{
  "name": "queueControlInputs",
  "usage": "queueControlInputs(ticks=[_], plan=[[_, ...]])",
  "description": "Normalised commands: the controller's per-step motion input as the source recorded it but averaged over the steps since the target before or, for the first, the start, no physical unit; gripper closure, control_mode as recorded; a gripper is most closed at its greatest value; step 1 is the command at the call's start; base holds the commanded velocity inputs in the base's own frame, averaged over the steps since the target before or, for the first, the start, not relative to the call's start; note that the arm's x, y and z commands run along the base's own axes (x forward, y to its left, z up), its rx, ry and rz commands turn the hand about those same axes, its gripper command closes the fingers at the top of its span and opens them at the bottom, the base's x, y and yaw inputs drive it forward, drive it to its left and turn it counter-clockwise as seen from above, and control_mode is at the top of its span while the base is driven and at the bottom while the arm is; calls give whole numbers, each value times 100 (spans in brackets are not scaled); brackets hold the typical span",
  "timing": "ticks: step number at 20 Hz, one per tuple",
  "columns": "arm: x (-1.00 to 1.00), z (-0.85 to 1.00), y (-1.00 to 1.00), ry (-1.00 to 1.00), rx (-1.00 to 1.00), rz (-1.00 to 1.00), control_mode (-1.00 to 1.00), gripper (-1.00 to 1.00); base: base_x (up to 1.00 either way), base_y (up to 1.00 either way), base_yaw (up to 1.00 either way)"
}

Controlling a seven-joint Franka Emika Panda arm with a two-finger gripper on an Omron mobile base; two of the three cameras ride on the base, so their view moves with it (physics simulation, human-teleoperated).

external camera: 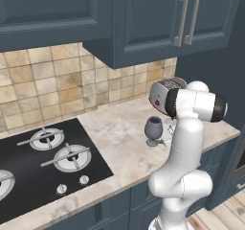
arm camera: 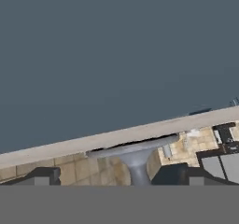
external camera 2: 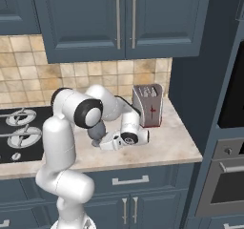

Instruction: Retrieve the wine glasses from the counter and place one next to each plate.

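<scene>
So the wide-bowled dark grey goblet [external camera: 153, 129] stands upright on the beige marbled stone counter [external camera: 119, 138], near the silver toaster [external camera 2: 147, 104]. The white arm's two-finger gripper [arm camera: 116, 176] has its jaws spread wide either side of the goblet's stem, not clamped.

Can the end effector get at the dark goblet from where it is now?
Probably yes. The end effector is open, level with the dark goblet on the counter; its stem stands between the fingertips, with nothing between.
</scene>
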Motion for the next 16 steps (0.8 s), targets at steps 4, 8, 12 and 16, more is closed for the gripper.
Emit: queueControlInputs(ticks=[4,8,12,16], plan=[[-1,-14,37,0,0,0,-100,-100,0,0,0],[0,-8,35,0,0,0,-100,-100,0,0,0],[0,-11,21,0,0,0,-100,100,0,0,0],[-14,0,0,-4,0,0,-100,100,0,0,0]])
